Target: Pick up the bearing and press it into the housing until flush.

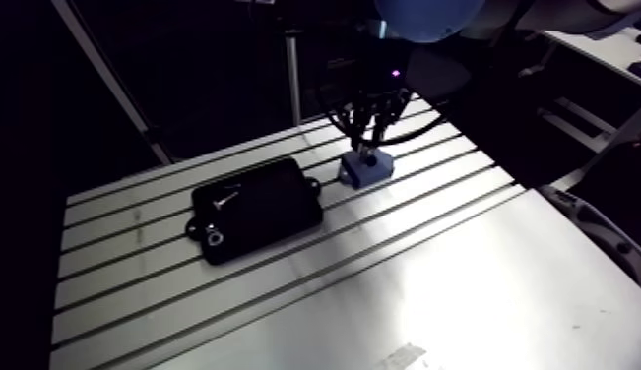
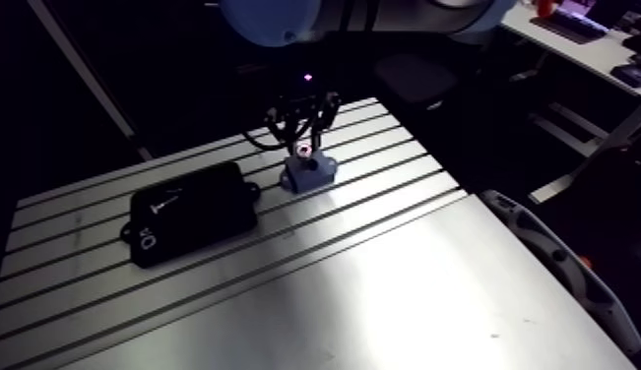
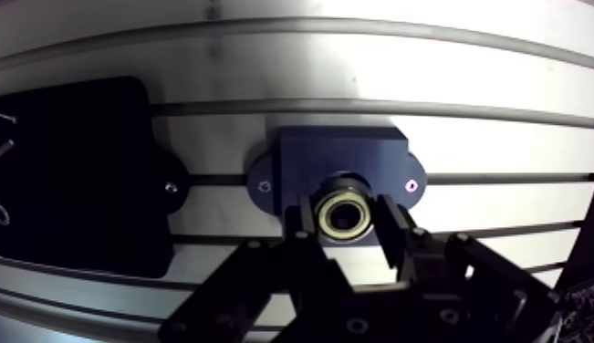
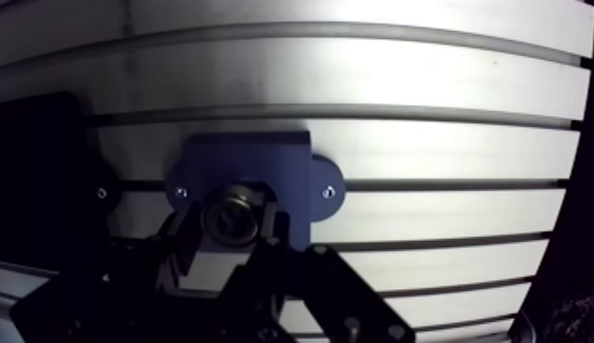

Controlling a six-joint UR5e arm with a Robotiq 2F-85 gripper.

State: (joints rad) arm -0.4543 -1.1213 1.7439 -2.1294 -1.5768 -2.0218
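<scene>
Slotted aluminium table (image 1: 432, 276) under the arm – the two-finger black gripper (image 3: 348, 224) was clenched on a small steel ring bearing (image 3: 344, 215).
The bearing sat pinched between the two fingers, right over the bore of the dark blue-grey flanged housing block (image 3: 341, 150); whether it had entered the bore could not be told. The block stood on the table just beside a flat black plate (image 1: 255, 207) – the plate carried a small screw-like piece (image 1: 224, 198) and a little ring (image 1: 215, 235).
</scene>
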